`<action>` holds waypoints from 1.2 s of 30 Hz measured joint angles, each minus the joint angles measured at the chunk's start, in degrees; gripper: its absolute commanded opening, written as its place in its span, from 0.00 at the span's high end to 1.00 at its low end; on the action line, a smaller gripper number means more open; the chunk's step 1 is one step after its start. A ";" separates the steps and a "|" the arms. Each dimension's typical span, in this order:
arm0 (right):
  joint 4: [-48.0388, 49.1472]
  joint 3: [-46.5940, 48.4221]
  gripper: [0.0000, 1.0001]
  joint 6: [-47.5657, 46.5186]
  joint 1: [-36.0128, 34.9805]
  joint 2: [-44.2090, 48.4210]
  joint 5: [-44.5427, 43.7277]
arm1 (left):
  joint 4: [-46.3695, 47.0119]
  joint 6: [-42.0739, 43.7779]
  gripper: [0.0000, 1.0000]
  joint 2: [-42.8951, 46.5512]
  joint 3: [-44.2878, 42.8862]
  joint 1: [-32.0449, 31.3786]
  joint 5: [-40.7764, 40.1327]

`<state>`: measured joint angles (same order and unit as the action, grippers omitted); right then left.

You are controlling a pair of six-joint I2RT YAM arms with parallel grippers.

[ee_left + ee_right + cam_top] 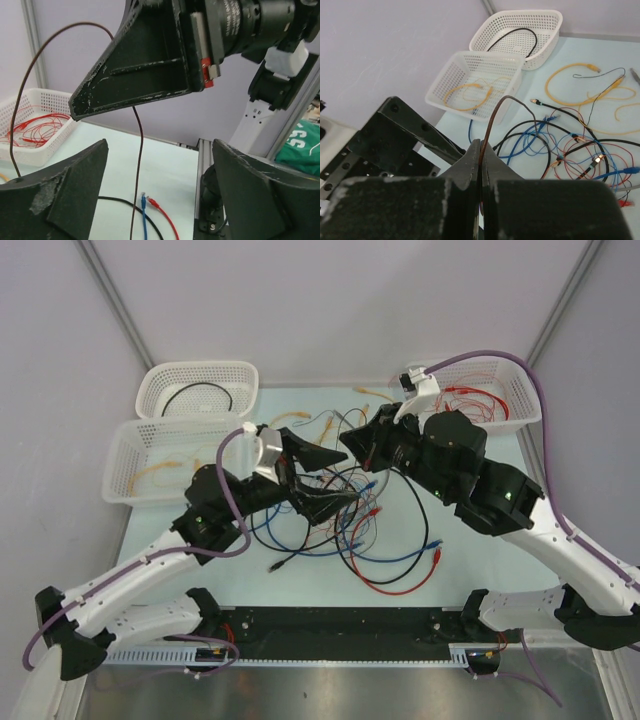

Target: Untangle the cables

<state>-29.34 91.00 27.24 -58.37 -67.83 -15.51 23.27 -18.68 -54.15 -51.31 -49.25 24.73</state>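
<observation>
The right pincer [481, 150] is clamped shut on a thin brown wire [492, 117]. In the left wrist view it hangs nearly upright, 12 to 6 o'clock, between the fingers of the wide-open left pincer [160, 150]. That arm looks nearest for a second grip; the other cables [385, 540] lie tangled mid-worktop [480, 540], at 6 o'clock from both pincers.

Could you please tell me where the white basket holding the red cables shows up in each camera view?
Top external: the basket sits at the upper right of the picture.
Left wrist: it is at the left edge, about mid-height.
Right wrist: not in it.
Shared landmark: the right gripper, shut on a brown wire, shows in all three views. It lies near the centre from above and at the top of the left wrist picture.
</observation>
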 measured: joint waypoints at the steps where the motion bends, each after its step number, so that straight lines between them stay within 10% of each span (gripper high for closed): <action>1: 0.02 0.00 1.00 0.17 0.00 -0.02 0.26 | 0.00 0.50 0.23 -0.55 0.02 -0.42 -0.07; 6: 0.13 -0.07 1.00 1.22 0.00 -0.13 1.68 | 1.25 1.73 0.39 -5.79 0.00 -0.76 -1.03; 11: 0.63 -0.24 1.00 1.97 0.00 -0.13 2.84 | 2.36 1.97 1.00 -9.68 -0.24 -0.76 -2.05; 15: 1.31 -0.72 0.96 2.36 0.02 -0.07 3.15 | 2.82 2.23 1.00 -11.69 -1.95 -0.83 -2.73; 18: 1.51 -1.66 0.29 2.19 0.02 0.44 3.08 | 2.64 2.27 1.00 -11.56 -2.08 -0.83 -4.28; 21: 1.09 -2.38 0.00 2.14 0.00 1.31 2.14 | -0.39 2.73 1.00 -10.56 -3.23 -0.87 -7.48; 36: -3.39 -7.06 0.00 -0.13 -0.15 13.35 -7.63 | -29.20 3.69 1.00 -17.35 -43.85 17.49 -31.47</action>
<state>-32.73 83.94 27.11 -58.52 -54.48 -23.14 -5.93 -14.98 -71.50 -95.15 -31.77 -6.74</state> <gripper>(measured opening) 0.995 0.009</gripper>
